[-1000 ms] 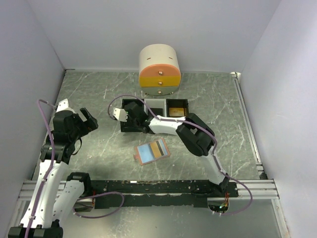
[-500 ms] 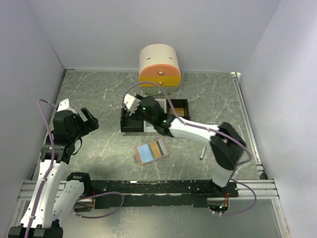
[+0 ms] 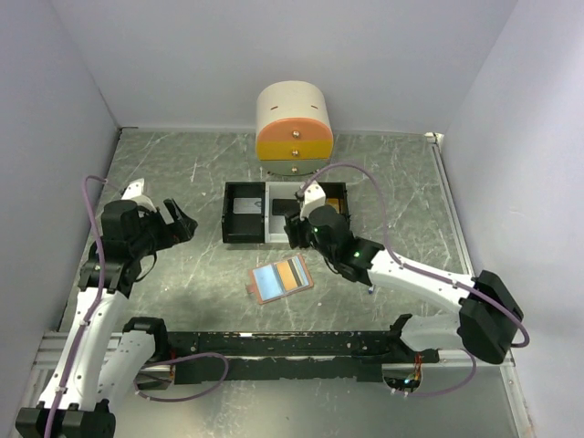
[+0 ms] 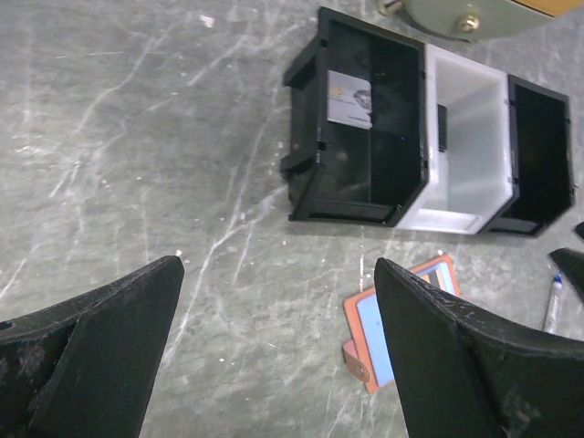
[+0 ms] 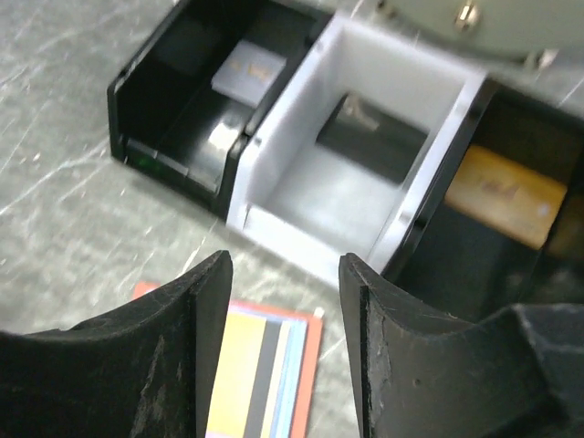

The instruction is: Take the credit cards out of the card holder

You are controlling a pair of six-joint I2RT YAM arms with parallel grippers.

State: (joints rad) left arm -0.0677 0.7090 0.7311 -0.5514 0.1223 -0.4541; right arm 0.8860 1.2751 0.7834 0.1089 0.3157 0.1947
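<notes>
Light grey card [image 5: 248, 71], black card [image 5: 374, 137], orange-gold card [image 5: 502, 192] found out, in tray [image 5: 292, 242] compartments toward worktop [image 3: 182, 164] far edge. Card holder [image 3: 281, 278] open nearer near edge; leftovers undeterminable. Left pincer [image 4: 278, 274], right pincer [image 5: 285, 265] released, empty.

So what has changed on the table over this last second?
The right hand swung from over the left black tray back to the right, now open and empty. A grey card lies uncovered in that tray. The left hand edged right; the wallet stayed put.
</notes>
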